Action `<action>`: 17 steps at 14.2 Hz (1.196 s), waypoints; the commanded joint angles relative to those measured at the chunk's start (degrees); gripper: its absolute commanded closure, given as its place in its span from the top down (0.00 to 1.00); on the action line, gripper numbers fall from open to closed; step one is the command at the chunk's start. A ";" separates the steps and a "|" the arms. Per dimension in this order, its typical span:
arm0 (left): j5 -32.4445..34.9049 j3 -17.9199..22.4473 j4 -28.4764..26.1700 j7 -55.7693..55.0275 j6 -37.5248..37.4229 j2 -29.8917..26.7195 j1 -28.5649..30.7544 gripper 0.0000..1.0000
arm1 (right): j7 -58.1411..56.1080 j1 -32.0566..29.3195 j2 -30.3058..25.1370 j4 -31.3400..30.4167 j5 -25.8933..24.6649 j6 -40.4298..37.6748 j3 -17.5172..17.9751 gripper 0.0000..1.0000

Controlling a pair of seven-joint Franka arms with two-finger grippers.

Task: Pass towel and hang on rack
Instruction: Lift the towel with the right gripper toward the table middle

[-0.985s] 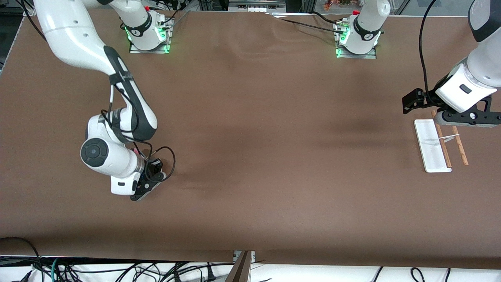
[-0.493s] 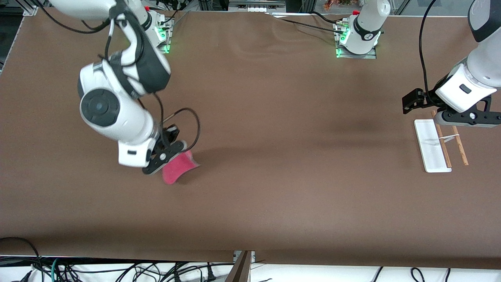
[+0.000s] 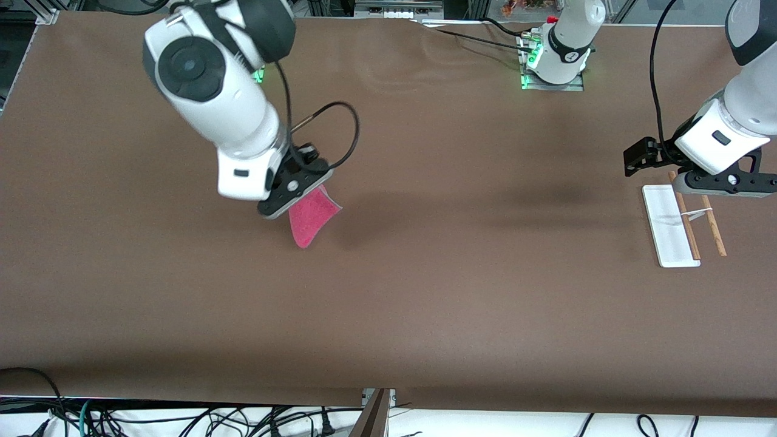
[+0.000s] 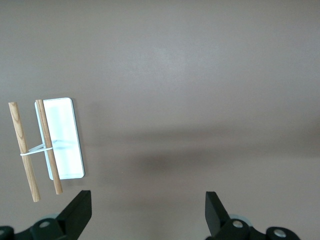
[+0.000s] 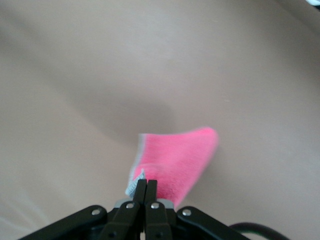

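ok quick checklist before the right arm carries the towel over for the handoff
1. Right tool shut on the bright pink soft cloth towel: ok.
2. Towel lifted off the brown table, hanging free below the tool: ok.
3. Grip sits on one grey-trimmed corner only, so how secure it is: cannot tell.
4. Left tool open, ready to receive: ok.
5. Left tool waits over the rack with two light-brown wooden rods and flat white base: ok.
6. Table between the two arms shows nothing in the way: ok.

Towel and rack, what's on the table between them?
Nothing: in the front view only bare brown table lies between the towel and the rack.
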 commanded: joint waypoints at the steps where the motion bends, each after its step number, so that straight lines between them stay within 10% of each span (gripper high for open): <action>1: 0.60 0.12 -0.49 -0.17 -0.53 -0.75 -0.14 1.00 | 5.89 3.49 -0.21 0.26 -0.34 1.87 2.51 0.00; 17: -3.25 0.21 -11.20 2.29 7.02 0.21 0.65 1.00 | 11.17 18.28 0.41 0.17 -4.64 19.01 2.33 0.00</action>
